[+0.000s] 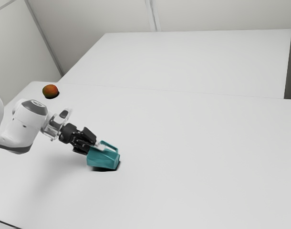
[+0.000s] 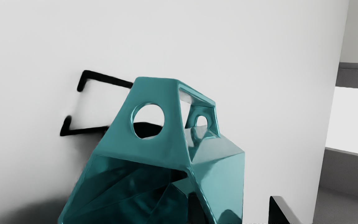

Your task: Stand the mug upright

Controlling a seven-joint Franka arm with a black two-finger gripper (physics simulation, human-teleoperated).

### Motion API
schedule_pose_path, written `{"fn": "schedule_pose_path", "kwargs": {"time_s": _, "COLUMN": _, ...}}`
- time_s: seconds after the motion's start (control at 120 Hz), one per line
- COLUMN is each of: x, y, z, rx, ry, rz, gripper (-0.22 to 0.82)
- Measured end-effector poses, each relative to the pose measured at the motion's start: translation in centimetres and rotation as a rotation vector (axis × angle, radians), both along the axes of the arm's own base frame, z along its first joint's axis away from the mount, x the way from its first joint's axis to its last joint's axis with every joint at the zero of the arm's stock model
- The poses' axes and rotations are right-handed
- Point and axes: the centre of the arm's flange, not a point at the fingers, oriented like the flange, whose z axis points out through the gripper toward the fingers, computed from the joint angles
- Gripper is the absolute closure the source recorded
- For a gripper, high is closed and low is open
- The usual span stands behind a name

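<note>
Gripper (image 2: 235,207) jaws stand spread, one inside the mug (image 1: 103,159), one outside its wall; it lies on its side on the table (image 1: 198,157). Best pinch that wall squarely, lift gently, roll the mouth upward, and release only once the base sits flat.

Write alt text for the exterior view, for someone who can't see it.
A teal mug lies on its side on a white table, with the black gripper of a robot arm, reaching in from the exterior view's left, at one end. Farther back sits a round, orange-red object.
</note>
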Motion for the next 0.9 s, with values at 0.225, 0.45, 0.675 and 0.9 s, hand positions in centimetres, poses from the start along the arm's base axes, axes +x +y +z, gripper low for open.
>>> {"fn": "schedule_pose_path", "kwargs": {"time_s": 0.225, "x": 0.5, "y": -1.4, "z": 1.4, "rx": -0.016, "ry": -0.041, "rz": -0.056, "gripper": 0.72}}
{"fn": "schedule_pose_path", "kwargs": {"time_s": 0.45, "x": 0.9, "y": -2.3, "z": 4.4, "rx": -0.001, "ry": -0.108, "rz": -0.094, "gripper": 0.76}}
{"fn": "schedule_pose_path", "kwargs": {"time_s": 0.675, "x": 6.6, "y": -0.5, "z": 15.1, "rx": 0.388, "ry": -0.205, "rz": -0.301, "gripper": 0.77}}
{"fn": "schedule_pose_path", "kwargs": {"time_s": 0.9, "x": 11.2, "y": -9.2, "z": 17.2, "rx": 0.696, "ry": -0.182, "rz": -0.554, "gripper": 0.77}}
